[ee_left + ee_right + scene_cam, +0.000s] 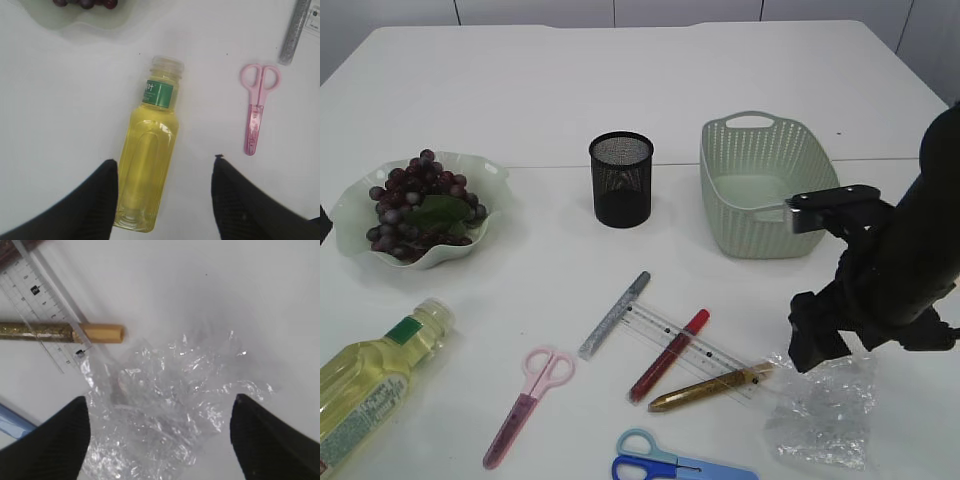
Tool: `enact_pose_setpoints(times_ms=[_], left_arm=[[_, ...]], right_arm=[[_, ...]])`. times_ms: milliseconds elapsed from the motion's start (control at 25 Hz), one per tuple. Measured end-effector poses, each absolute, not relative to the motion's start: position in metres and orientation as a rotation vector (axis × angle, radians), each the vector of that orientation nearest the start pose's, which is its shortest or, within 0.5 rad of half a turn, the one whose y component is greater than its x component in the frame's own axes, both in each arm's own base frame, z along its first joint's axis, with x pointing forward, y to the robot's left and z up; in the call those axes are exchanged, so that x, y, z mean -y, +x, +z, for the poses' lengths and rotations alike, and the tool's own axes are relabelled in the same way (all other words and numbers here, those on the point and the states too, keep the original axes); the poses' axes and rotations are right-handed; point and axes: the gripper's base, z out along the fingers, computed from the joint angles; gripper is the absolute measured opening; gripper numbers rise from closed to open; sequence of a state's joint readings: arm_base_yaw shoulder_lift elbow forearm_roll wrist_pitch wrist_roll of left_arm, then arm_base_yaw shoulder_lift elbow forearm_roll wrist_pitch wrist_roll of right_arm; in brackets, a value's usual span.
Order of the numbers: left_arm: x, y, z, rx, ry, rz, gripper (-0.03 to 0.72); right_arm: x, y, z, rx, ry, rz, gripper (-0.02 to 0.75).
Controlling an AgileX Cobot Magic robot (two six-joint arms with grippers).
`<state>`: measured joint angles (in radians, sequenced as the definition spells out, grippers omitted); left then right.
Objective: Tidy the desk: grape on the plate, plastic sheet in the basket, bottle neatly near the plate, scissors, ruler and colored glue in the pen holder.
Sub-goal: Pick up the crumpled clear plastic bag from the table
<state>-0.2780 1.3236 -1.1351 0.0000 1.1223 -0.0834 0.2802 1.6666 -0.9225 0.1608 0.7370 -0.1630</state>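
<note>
Exterior view, reading left to right: grape (420, 205) bunch is already sitting on the plate (350, 205) at far left, so that item looks done. Bottle (375, 375) is lying on its side at the near-left edge, near the plate but not stood up, so not yet tidy. Pink scissors (527, 400) are lying flat just right of the bottle. Pen holder (621, 179) is standing far centre with nothing poking out of it. Silver glue (614, 315), red glue (668, 355) and gold glue (712, 387) are lying across or against the clear ruler (695, 348) in the near middle; blue scissors (665, 467) are sitting at the near edge. Basket (760, 190) at far right is showing an empty floor. Plastic sheet (825, 410) is lying crumpled on the table at near right. By my reckoning one item of six is finished.

Left gripper (165, 192) is hanging over the bottle, fingers (95, 200) parted either side of its lower body, apparently not pressing it.

Right gripper (160, 432) is hovering over the plastic sheet, jaws spread wide with the crinkled film between them, nothing grasped.
</note>
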Motion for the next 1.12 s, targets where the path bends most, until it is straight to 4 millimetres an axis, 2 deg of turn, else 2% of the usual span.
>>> enact_pose_setpoints(times_ms=[280,640,760,960,1120], left_arm=[[0.069,0.241,0.317,-2.784,0.288,-0.085,0.434],[0.069,0.241,0.317,-2.79,0.294,-0.083,0.434],[0.069,0.241,0.317,-2.79,0.294,-0.083,0.434],[0.069,0.241,0.317,-2.79,0.294,-0.083,0.434],[0.069,0.241,0.317,-2.791,0.293,-0.09,0.434]], right_arm=[[-0.094,0.291,0.162,-2.954,-0.496,0.194,0.627],[-0.096,0.294,0.145,-3.009,-0.5,0.192,0.57],[-0.096,0.293,0.143,-3.024,-0.498,0.197,0.498],[-0.096,0.29,0.143,-3.063,-0.514,0.201,0.312],[-0.095,0.287,0.143,-3.09,-0.522,0.203,0.23]])
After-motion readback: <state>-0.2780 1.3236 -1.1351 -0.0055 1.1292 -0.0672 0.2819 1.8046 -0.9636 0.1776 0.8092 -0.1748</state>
